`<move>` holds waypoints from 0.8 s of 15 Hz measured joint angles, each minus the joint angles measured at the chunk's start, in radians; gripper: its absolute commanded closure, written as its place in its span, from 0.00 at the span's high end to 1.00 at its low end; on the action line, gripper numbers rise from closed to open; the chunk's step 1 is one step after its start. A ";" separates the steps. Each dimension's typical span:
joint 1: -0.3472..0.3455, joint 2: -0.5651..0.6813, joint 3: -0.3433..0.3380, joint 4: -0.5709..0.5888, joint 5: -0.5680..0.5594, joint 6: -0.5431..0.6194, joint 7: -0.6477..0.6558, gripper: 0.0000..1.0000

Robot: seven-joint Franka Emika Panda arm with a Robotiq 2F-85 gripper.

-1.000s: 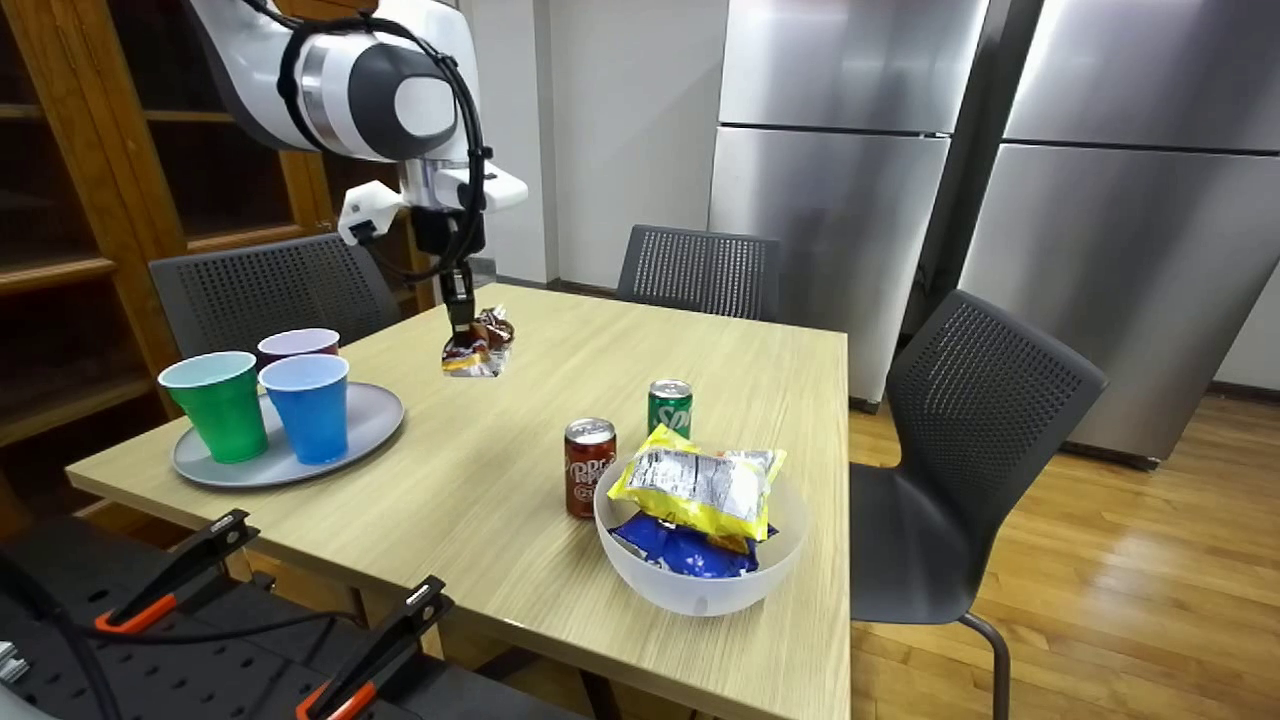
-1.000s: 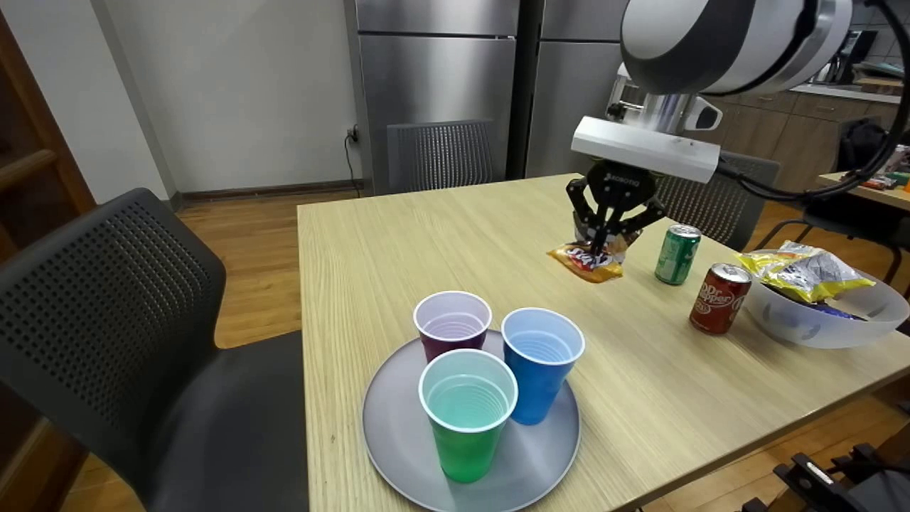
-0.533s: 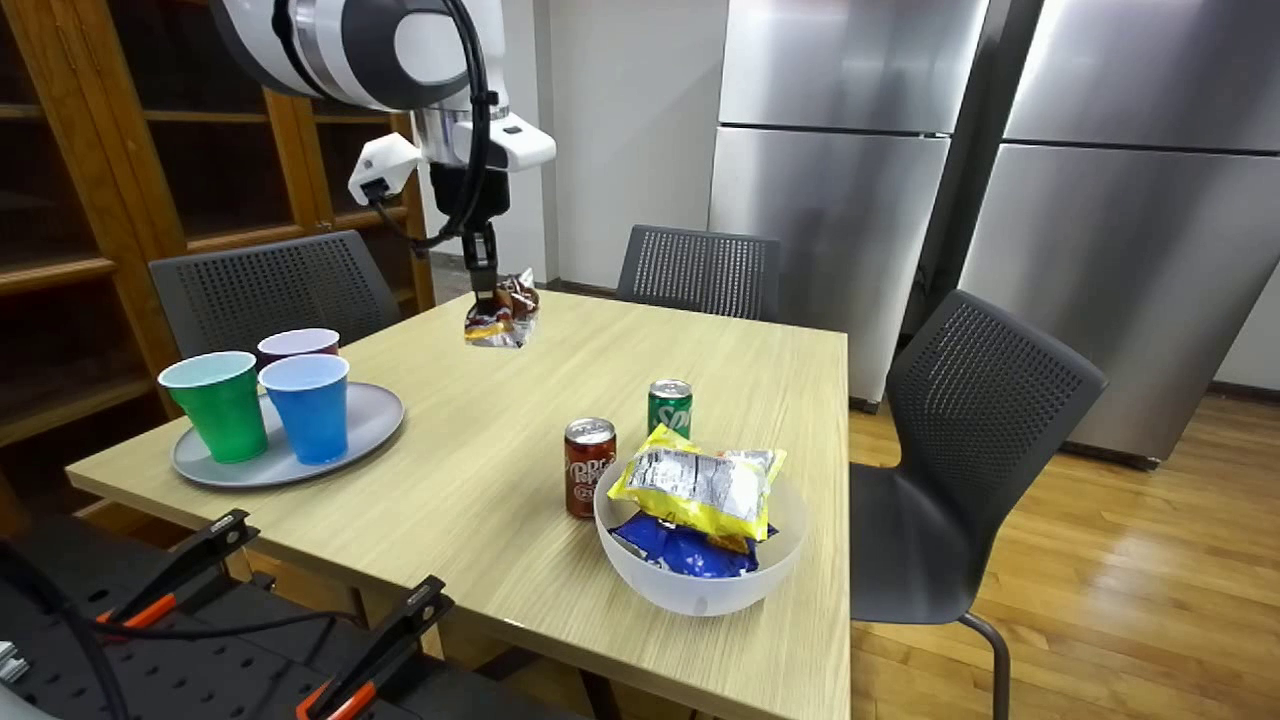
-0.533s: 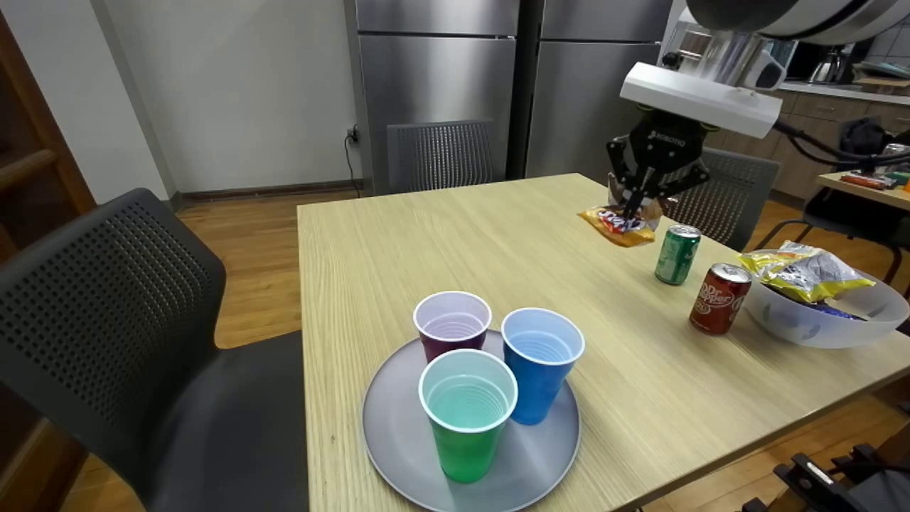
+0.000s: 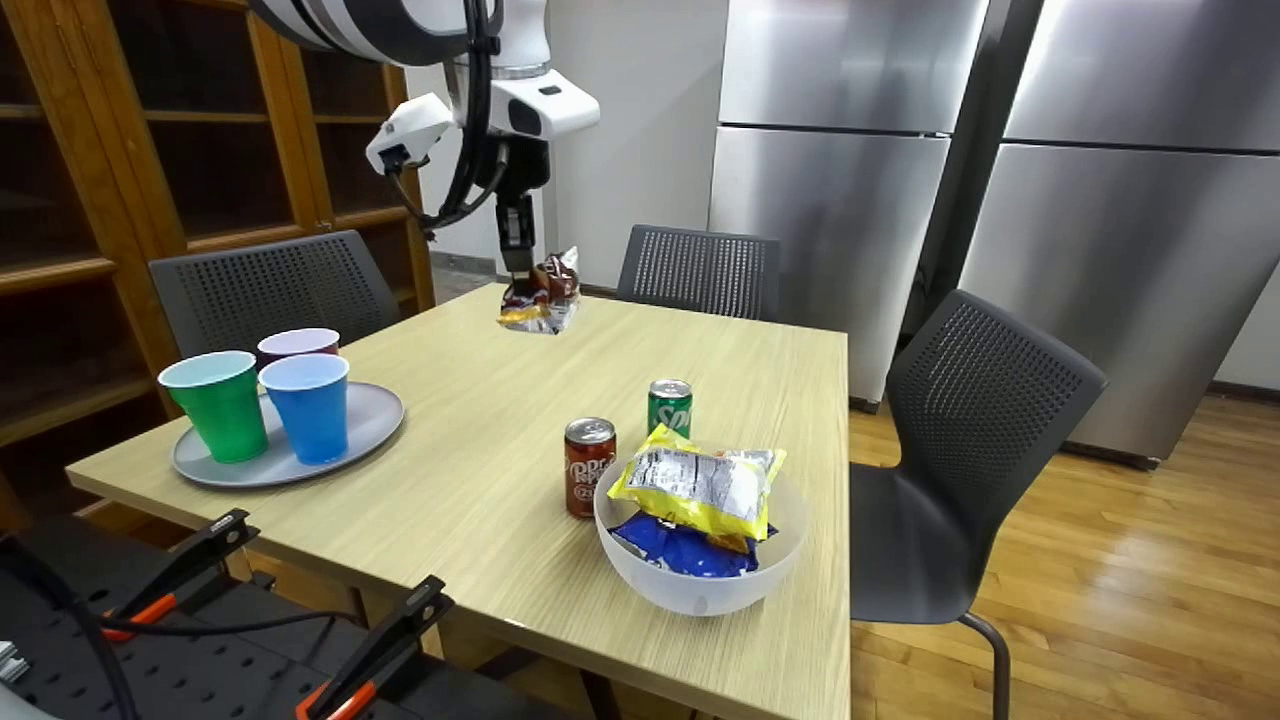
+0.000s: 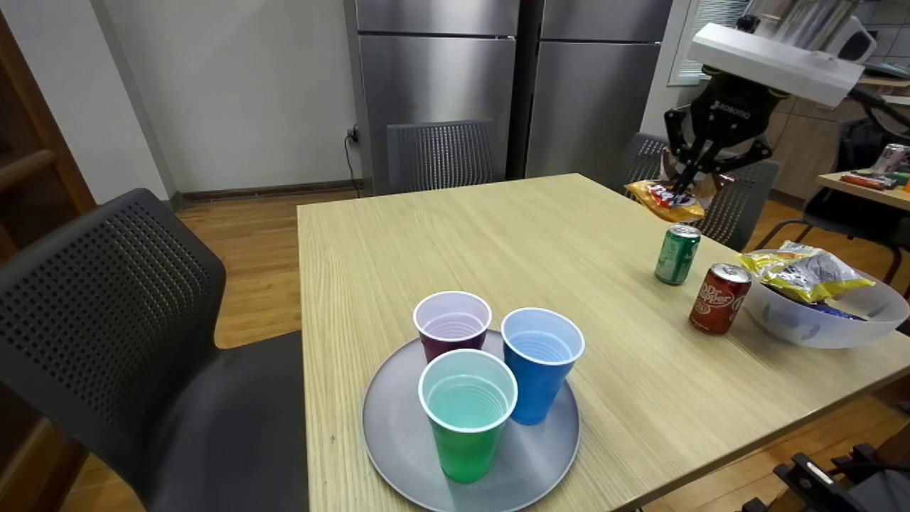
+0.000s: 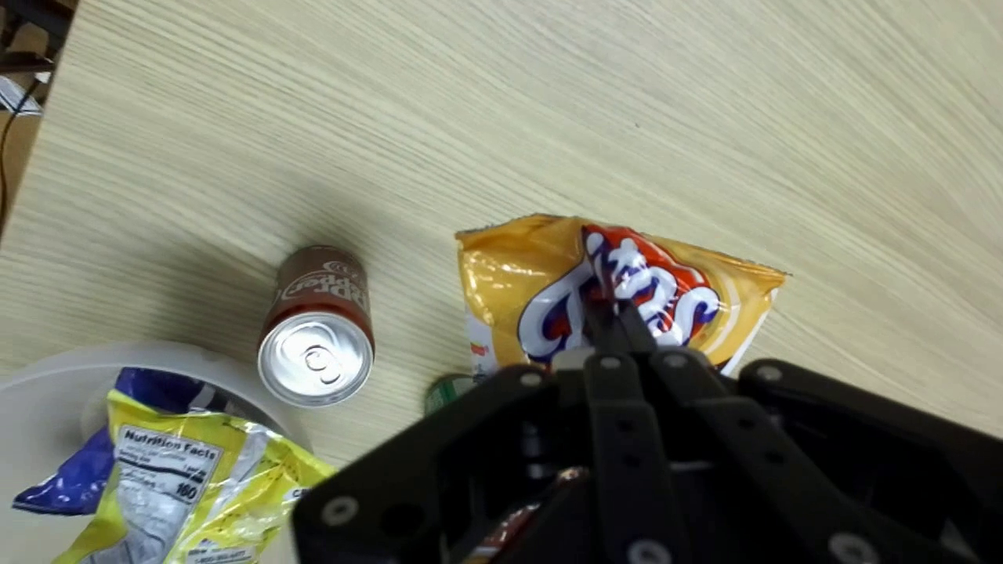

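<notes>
My gripper is shut on an orange and brown snack bag, pinching its folded middle. In both exterior views the bag hangs in the air above the wooden table. Its lower part is partly hidden behind the fingers in the wrist view. A green can stands below the bag, with a dark red can upright close by. Beside the cans is a frosted bowl holding a yellow bag and a blue bag.
A grey plate at another side of the table carries a green cup, a blue cup and a purple cup. Several dark chairs stand around the table. Black clamps are at its near edge.
My gripper has moved up and to the right in both exterior views, carrying the orange and brown bag with it. The cans, bowl, plate and cups stay where they were.
</notes>
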 measured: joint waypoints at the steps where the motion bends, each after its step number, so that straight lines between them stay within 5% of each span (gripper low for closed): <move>1: -0.013 -0.014 -0.006 -0.011 0.000 0.000 0.000 0.00; 12: -0.170 -0.105 -0.053 -0.119 -0.020 0.000 0.001 0.00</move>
